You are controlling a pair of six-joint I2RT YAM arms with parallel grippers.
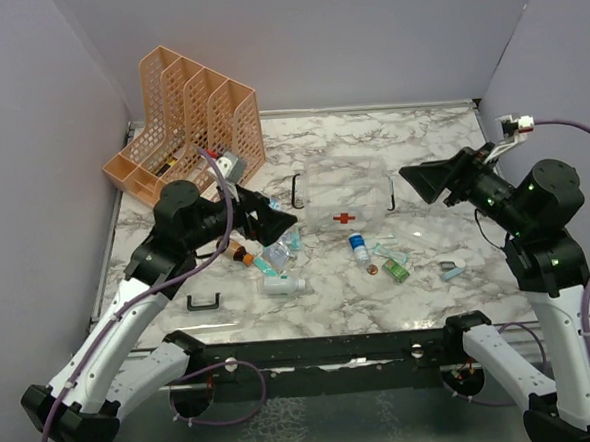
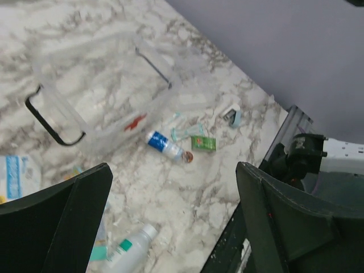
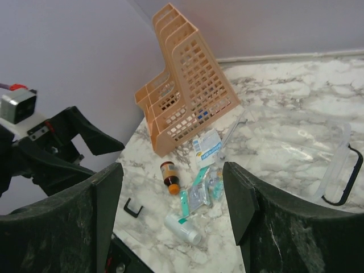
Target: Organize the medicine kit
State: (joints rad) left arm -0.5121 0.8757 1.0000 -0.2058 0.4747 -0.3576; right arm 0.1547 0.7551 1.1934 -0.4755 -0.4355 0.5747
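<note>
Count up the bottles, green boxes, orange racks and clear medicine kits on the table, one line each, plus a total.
Bottles: 3 (brown bottle, white bottle, blue-labelled bottle)
Green box: 1
Orange rack: 1
Medicine kit: 1
Total: 6

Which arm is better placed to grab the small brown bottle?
Left. The brown bottle lies right beside the open left gripper, on its side of the kit. The right gripper hovers across the kit, farther off.
</note>
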